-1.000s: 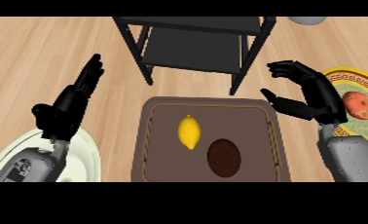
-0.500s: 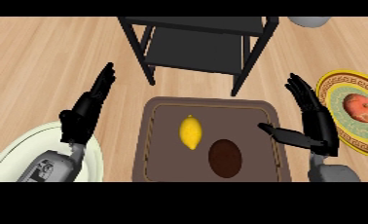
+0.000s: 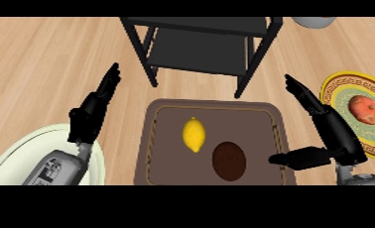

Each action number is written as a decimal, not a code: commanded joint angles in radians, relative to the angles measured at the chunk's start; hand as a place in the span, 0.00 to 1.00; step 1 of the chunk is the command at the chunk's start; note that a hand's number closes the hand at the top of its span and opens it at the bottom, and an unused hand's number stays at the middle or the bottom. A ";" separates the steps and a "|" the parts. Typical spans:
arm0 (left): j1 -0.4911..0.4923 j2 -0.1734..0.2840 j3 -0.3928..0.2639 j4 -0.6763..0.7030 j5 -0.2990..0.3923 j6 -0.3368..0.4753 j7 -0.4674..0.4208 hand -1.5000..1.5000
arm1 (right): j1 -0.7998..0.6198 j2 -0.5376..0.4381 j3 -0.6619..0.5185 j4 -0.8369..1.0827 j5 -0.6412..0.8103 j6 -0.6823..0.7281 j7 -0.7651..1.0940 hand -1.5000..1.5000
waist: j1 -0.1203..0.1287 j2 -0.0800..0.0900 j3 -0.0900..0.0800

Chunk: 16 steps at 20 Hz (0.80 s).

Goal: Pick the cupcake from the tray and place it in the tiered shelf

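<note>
A dark brown cupcake (image 3: 228, 160) lies on the brown tray (image 3: 253, 115), at its lower right part, beside a yellow lemon (image 3: 193, 134). The black tiered shelf (image 3: 203, 43) stands just beyond the tray. My right hand (image 3: 327, 130) is open at the tray's right edge, fingers stretched toward the shelf and thumb pointing at the cupcake without touching it. My left hand (image 3: 92, 110) rests open left of the tray, fingers up.
A yellow patterned plate (image 3: 339, 87) with a red fruit (image 3: 362, 108) sits at the right edge. A pale green plate (image 3: 22, 145) lies at the lower left under my left forearm. A grey bowl (image 3: 315, 21) shows at the top right.
My right hand has uncurled and dropped down to the tray's right edge, close to the cupcake. The left hand has moved slightly right, toward the tray.
</note>
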 commanded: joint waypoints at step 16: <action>0.054 -0.062 0.023 0.006 -0.069 -0.009 -0.030 0.50 | -0.150 -0.151 0.278 -0.526 0.229 0.306 0.866 0.00 | 0.013 0.001 0.001</action>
